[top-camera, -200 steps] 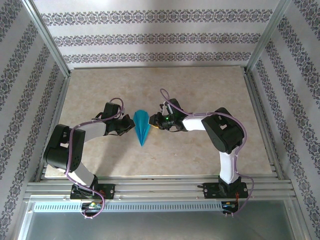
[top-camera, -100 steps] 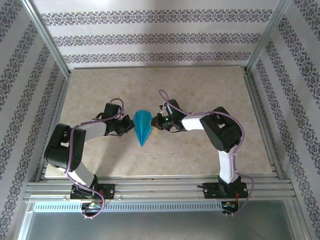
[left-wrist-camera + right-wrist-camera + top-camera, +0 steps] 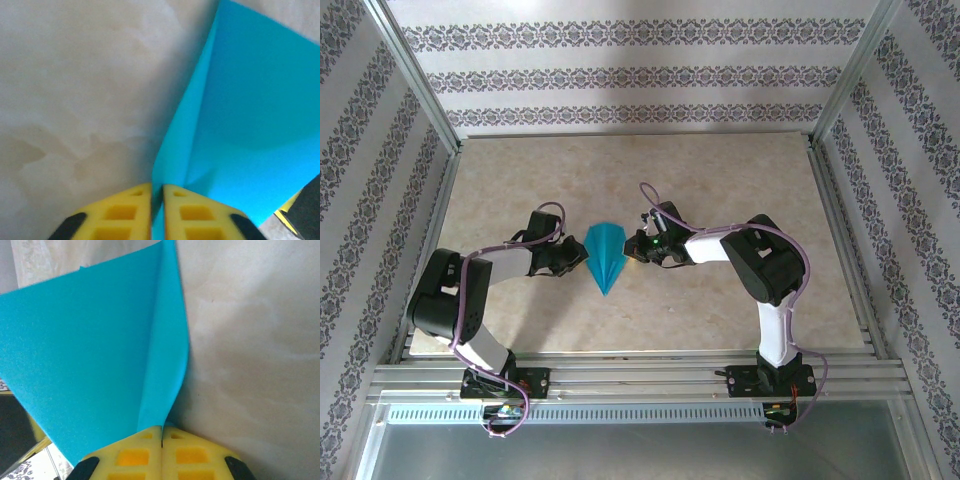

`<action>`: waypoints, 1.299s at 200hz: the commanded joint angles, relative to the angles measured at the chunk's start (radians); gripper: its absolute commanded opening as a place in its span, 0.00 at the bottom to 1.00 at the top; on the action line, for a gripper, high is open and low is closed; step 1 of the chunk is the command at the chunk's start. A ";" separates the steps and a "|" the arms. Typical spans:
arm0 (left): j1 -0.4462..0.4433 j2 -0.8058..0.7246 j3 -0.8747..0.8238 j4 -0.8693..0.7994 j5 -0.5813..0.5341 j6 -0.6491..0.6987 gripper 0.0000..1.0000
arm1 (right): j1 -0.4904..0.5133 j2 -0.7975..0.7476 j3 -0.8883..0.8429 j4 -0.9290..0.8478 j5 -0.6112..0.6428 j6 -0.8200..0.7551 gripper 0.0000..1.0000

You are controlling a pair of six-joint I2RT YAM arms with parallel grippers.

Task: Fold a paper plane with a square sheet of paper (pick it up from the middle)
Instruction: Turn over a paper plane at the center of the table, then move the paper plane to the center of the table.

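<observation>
Paper plane (image 3: 606,256) lying in the middle of the table (image 3: 720,180), between the two arms, sharp tip toward the near edge, directly on the bare top and in no tray or box. Right gripper (image 3: 161,429) pressed together on the right edge of the plane, the teal flap running into its closed seam. Left gripper (image 3: 157,187) nearly closed on the left edge, probably pinching it, though with a thin dark slit between the jaws. Looks like pressing the wing creases, late in the task. To do this well: keep both nips on the fold line itself, press evenly on both sides, avoid pulling outward so as not to tear or skew the dart, then let go straight
</observation>
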 commanded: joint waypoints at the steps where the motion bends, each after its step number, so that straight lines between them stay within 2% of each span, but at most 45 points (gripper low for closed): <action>1: -0.010 -0.091 0.021 -0.048 -0.020 0.013 0.22 | -0.004 -0.017 0.000 0.012 -0.006 0.004 0.07; 32: -0.014 -0.184 0.022 -0.119 -0.012 0.058 0.32 | -0.004 -0.013 0.009 0.007 -0.011 0.005 0.07; 57: -0.054 -0.183 0.035 -0.145 0.022 0.078 0.37 | -0.001 -0.014 0.012 0.001 -0.011 0.004 0.07; 93: -0.107 -0.120 0.081 -0.151 0.022 0.104 0.37 | 0.000 -0.010 0.014 -0.003 -0.009 0.005 0.07; 123: -0.134 -0.055 0.124 -0.146 0.025 0.110 0.28 | 0.000 -0.008 0.016 -0.004 -0.009 0.007 0.07; 145: -0.140 -0.015 0.146 -0.190 -0.008 0.109 0.27 | 0.002 -0.004 0.018 -0.002 -0.008 0.007 0.07; 188: -0.146 -0.007 0.133 -0.227 -0.085 0.113 0.38 | 0.002 -0.003 0.020 -0.003 -0.011 0.006 0.07; 240: -0.182 -0.001 0.119 -0.219 -0.063 0.084 0.37 | 0.002 -0.001 0.022 -0.002 -0.012 0.009 0.07; 260: -0.193 -0.018 0.118 -0.243 -0.069 0.087 0.40 | 0.003 0.000 0.022 -0.003 -0.012 0.009 0.07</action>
